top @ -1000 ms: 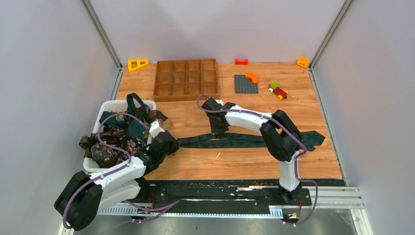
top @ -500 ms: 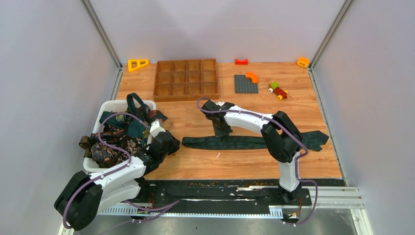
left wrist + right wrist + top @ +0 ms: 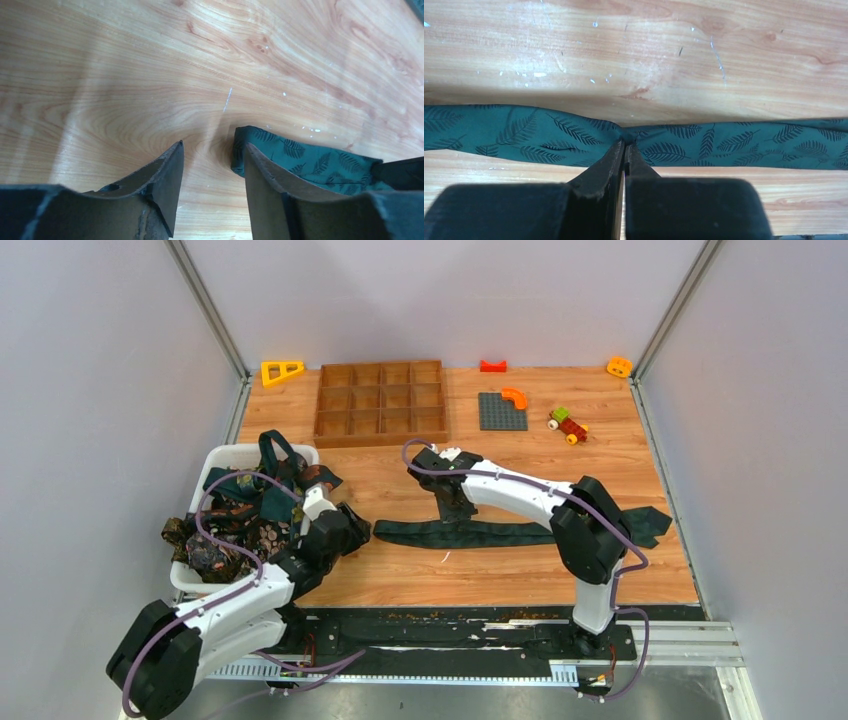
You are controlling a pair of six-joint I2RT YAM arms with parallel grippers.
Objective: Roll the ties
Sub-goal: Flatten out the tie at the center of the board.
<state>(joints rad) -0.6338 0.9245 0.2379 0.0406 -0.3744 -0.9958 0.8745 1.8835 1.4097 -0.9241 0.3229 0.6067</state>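
On wooden table (image 3: 400, 580), grey walls (image 3: 450, 300), right claw (image 3: 625, 145) pinching green tie (image 3: 524, 132), left claw (image 3: 210, 145) released.

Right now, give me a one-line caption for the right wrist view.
Right fingers pinched shut on the leaf-patterned green tie stretched across the wooden table.

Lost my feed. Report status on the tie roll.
Right fingers shut on green tie, flat, unrolled. Left fingers open beside its left end. Nothing lying on it.
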